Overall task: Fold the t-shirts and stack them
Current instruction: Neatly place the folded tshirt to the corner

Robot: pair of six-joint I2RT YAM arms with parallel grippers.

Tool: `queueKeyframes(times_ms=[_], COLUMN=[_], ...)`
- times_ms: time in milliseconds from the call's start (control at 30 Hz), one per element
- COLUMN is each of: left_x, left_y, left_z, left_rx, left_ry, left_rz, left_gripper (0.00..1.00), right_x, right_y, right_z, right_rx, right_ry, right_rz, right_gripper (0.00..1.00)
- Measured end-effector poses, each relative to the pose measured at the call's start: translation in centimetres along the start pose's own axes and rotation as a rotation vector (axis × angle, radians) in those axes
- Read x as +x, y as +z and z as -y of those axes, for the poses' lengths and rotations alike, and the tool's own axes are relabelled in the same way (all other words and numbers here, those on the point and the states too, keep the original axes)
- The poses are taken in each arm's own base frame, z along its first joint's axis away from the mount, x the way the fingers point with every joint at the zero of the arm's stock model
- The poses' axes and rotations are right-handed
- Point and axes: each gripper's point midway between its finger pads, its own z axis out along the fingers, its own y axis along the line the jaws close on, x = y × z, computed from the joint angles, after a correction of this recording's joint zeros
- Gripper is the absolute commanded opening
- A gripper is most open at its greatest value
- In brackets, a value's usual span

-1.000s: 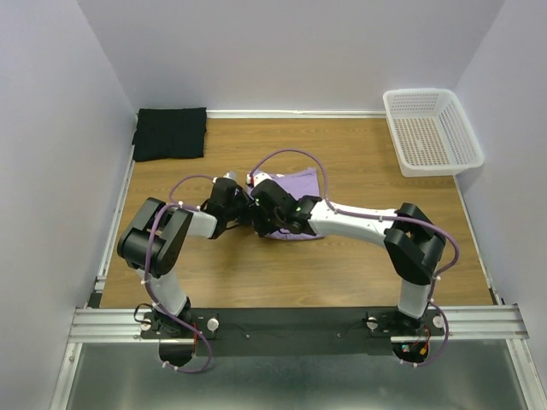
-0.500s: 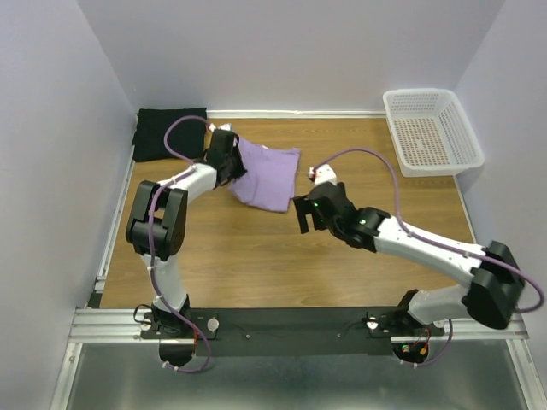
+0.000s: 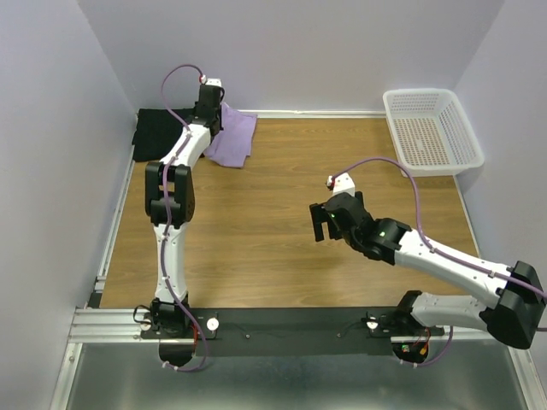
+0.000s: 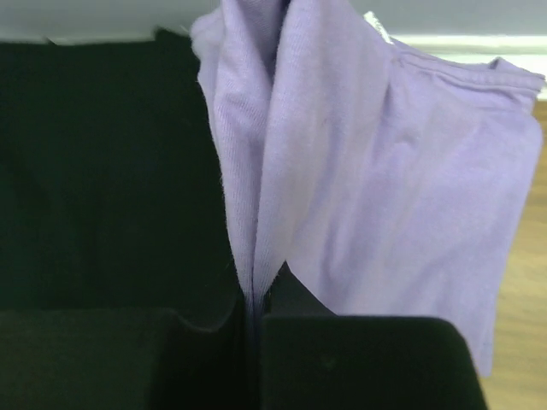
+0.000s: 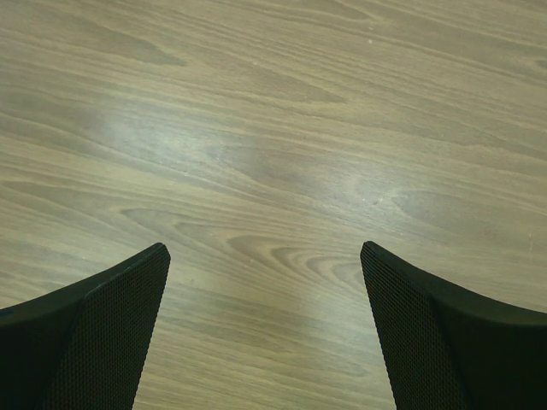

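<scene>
My left gripper (image 3: 211, 109) is stretched to the far left corner, shut on the folded lavender t-shirt (image 3: 234, 139), which hangs from it just right of the folded black t-shirt (image 3: 152, 134). In the left wrist view the lavender shirt (image 4: 367, 171) is pinched between my closed jaws, with the black shirt (image 4: 102, 179) behind on the left. My right gripper (image 3: 320, 224) is open and empty above bare wood mid-table; its fingers (image 5: 94, 325) stand wide apart.
A white perforated basket (image 3: 432, 130) stands at the far right corner. Walls close in the table on the left, back and right. The left arm reaches along the left side of the table (image 3: 282, 256).
My left gripper carried the lavender shirt from mid-table to the far left corner beside the black shirt. My right gripper let go and drew back to the right.
</scene>
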Motion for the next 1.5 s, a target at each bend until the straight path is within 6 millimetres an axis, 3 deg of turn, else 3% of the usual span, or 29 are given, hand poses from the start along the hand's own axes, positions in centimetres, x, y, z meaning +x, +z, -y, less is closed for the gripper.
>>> queueKeyframes(times_ms=[200,533,800,1133,1500], left_x=[-2.1,-2.5,-3.2,-4.0,-3.9], left_y=[2.6,2.9,3.0,2.3,1.1], left_z=[-4.0,-9.0,-16.1,-19.0,-24.8], left_rx=[-0.117,-0.201,-0.29,-0.407,-0.642], left_ry=[0.099,0.171,0.127,0.13,0.097], left_rz=[0.042,0.034,0.034,0.053,0.059], left_gripper=[0.0,0.0,0.0,0.0,0.0], right_x=[0.3,-1.2,-0.7,0.1,1.1], right_y=[0.6,1.8,2.0,2.5,3.0], right_z=[-0.4,-2.1,-2.0,-1.8,-1.7], right_rx=[0.01,-0.005,0.005,0.02,0.035], right_ry=[-0.032,-0.061,-0.093,-0.125,-0.155], right_rz=[-0.046,-0.082,-0.119,-0.159,-0.204], right_gripper=[1.0,1.0,1.0,1.0,1.0])
